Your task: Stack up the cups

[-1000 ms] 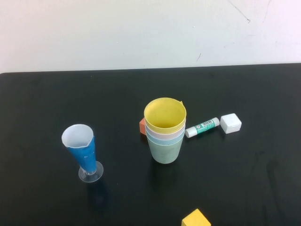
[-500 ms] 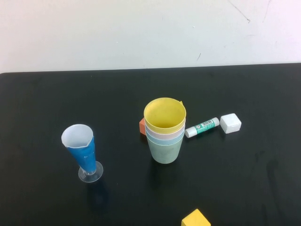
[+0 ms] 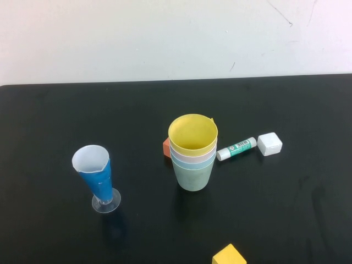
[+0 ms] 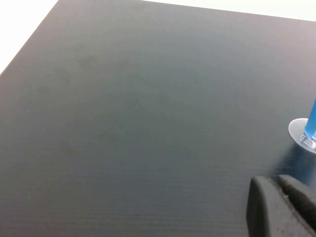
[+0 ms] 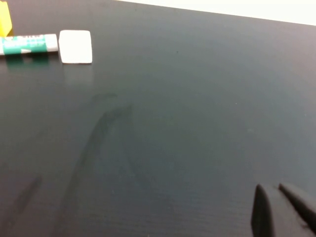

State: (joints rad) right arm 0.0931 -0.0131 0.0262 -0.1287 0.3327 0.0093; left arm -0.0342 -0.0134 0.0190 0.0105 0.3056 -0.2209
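The cups stand nested in one upright stack at the middle of the black table [image 3: 286, 209]. The yellow cup [image 3: 192, 132] is on top, the pale pink rim [image 3: 193, 156] and the light blue rim [image 3: 190, 163] show under it, and the sage green cup [image 3: 193, 177] is at the bottom. Neither arm shows in the high view. In the left wrist view my left gripper [image 4: 276, 185] is shut and empty over bare table near the cone glass's foot [image 4: 302, 134]. In the right wrist view my right gripper [image 5: 273, 190] is shut and empty, far from the stack.
A blue-and-white cone glass [image 3: 94, 173] stands left of the stack. An orange block [image 3: 165, 147] sits behind the stack. A green-and-white glue stick [image 3: 236, 148] and a white block [image 3: 269, 143] lie to its right. A yellow block [image 3: 229, 256] is at the front edge.
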